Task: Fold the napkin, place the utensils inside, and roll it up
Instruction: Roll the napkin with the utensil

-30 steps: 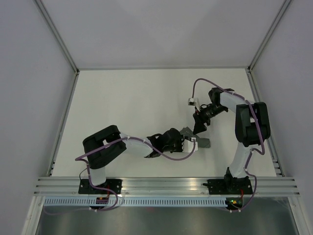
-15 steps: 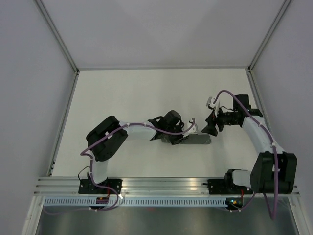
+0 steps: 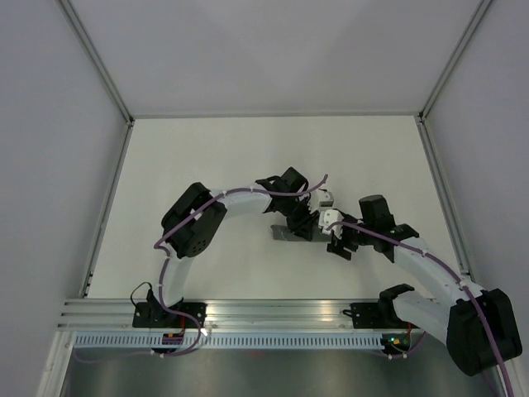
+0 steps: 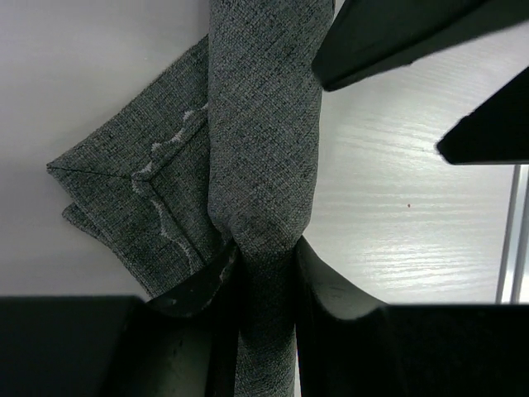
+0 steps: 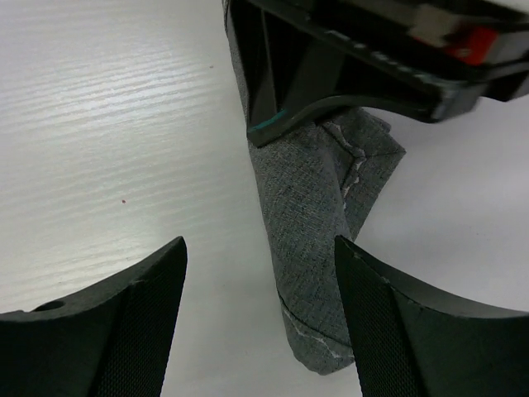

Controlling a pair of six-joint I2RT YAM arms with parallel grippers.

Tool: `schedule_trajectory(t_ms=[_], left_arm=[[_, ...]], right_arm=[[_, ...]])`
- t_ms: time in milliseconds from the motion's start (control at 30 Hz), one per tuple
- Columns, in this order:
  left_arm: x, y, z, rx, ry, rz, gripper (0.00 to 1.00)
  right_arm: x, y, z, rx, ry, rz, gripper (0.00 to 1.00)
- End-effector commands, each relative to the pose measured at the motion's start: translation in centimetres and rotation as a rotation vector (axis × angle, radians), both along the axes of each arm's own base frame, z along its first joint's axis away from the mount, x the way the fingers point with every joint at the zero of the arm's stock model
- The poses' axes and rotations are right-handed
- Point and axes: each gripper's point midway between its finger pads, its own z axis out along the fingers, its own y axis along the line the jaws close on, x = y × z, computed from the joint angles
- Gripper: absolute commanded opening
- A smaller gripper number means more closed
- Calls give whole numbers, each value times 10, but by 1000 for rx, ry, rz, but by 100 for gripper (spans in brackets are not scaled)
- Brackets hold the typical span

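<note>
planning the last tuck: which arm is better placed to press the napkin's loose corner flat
Right, probably: the right end effector is open at the rolled napkin's end; the left end effector is shut on it.

Napkin [image 4: 264, 124] was dark charcoal grey with a fine salt-and-pepper weave. A thin, pale, slightly wavy stitch line ran near its hem.

Left fingers [image 4: 194, 289] were matte black. The black housing [image 5: 364, 66] behind them showed a teal edge line, a red patch and a whitish block.

Right fingers [image 5: 136, 331] were matte black, with finely dotted faces.

Desk [image 5: 99, 107] was white with faint grey wood-grain streaks and one tiny reddish speck.

Arm links [image 3: 244, 207] were white with black joints, and the cables [image 3: 240, 193] were purple.

Rail [image 3: 281, 308] along the desk's near edge was silver.
</note>
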Motion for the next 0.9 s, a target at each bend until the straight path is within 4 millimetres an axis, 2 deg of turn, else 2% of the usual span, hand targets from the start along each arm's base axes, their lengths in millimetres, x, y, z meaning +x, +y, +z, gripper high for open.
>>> schedule_trajectory(t_ms=[0, 33, 267, 400, 533, 633, 733, 767, 800, 833, 867], left_arm=[[-45, 43, -49, 248, 279, 32, 4], [-47, 44, -54, 258, 299, 27, 5], [-52, 47, -55, 284, 355, 22, 9], [-52, 48, -51, 279, 372, 24, 12], [-51, 47, -50, 276, 373, 28, 20], [-49, 47, -49, 270, 365, 28, 29], [-45, 45, -45, 261, 353, 41, 35], [-41, 42, -43, 244, 345, 57, 37], [-36, 39, -34, 214, 329, 67, 40], [-34, 36, -27, 181, 329, 71, 53], [-31, 33, -24, 145, 321, 83, 53]], right_arm=[[26, 3, -2, -70, -146, -31, 77], [25, 4, -6, -80, -144, -32, 77], [21, 24, -24, -131, -174, 13, 76], [20, 26, -36, -178, -192, 27, 75], [18, 26, -46, -208, -189, 34, 70], [17, 24, -51, -218, -180, 32, 63], [15, 22, -54, -226, -172, 30, 50], [15, 22, -54, -228, -171, 31, 43], [15, 22, -55, -231, -169, 30, 40], [14, 21, -56, -234, -166, 32, 38], [14, 20, -58, -239, -161, 33, 36]])
